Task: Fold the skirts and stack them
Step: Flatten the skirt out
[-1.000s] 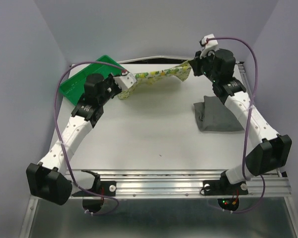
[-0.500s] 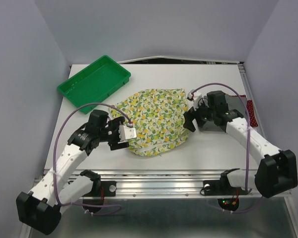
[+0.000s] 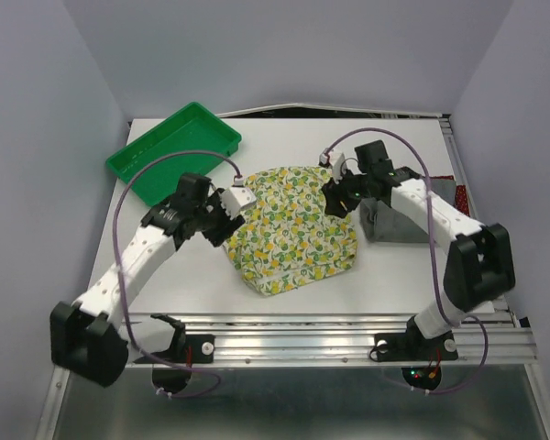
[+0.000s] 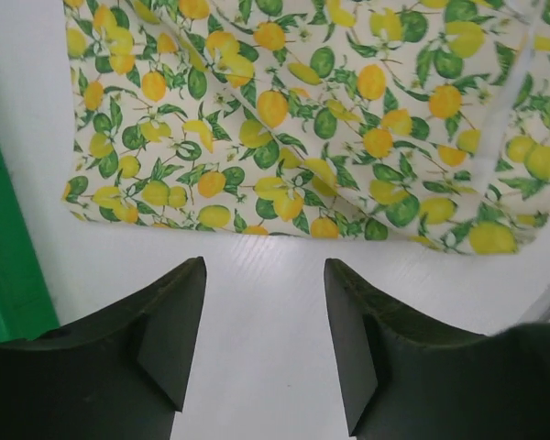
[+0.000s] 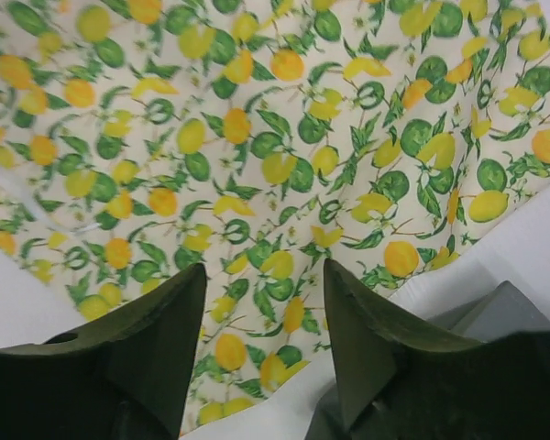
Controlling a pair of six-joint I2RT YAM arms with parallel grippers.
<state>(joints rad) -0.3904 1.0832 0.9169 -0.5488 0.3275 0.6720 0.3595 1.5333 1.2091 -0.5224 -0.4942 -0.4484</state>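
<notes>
Lying spread flat: lemon skirt (image 3: 293,234); left fingers (image 4: 170,321) and right fingers (image 5: 160,339) parted, empty, at its edges.

From overhead, the right arm (image 3: 412,197) lies across the grey skirt (image 3: 396,229) and hides its edge toward 12 o'clock. You get only a sliver of the dark red skirt (image 3: 451,194), at 3 o'clock of that arm, and its dots are too small to make out. The left gripper (image 3: 229,218) covers the 9 o'clock edge of the lemon skirt (image 3: 293,234). In both wrist views the lemon print runs off the frame at 12 o'clock. The left wrist view cuts the green tray (image 4: 5,266) at 9 o'clock. In the right wrist view the grey skirt shows only a corner at 5 o'clock, partly behind a finger.
</notes>
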